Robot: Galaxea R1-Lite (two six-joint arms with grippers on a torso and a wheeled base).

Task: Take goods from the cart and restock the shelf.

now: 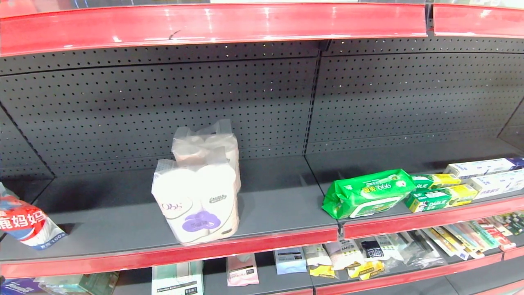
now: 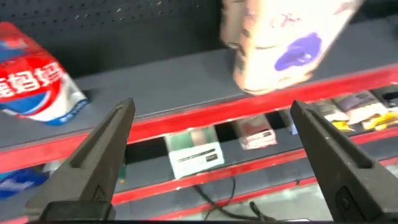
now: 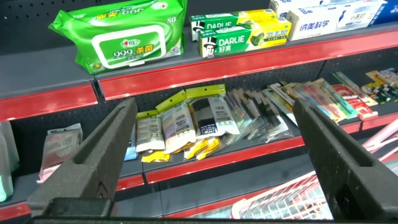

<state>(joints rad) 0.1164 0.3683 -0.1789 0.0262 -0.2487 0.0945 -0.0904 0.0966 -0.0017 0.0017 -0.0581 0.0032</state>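
Presently, the shelf (image 1: 278,205) is a flat dark-grey metal deck with a glossy red front strip and a perforated back panel (image 1: 163,102). A pink wire cart (image 3: 292,202) corner shows near the right end effector (image 3: 214,102). Two film-wrapped roll packs (image 1: 196,205) stand on the deck, one behind the other. A soft green wipes pouch (image 1: 368,192) lies just beside rectangular toothpaste cartons (image 1: 442,196). The left end effector (image 2: 211,107) and the right one are both spread wide, holding nothing.

A toilet roll pack (image 1: 196,205) stands on the shelf (image 1: 278,205), a second pack (image 1: 206,145) just behind; a green wipes pack (image 1: 366,192) lies well apart.
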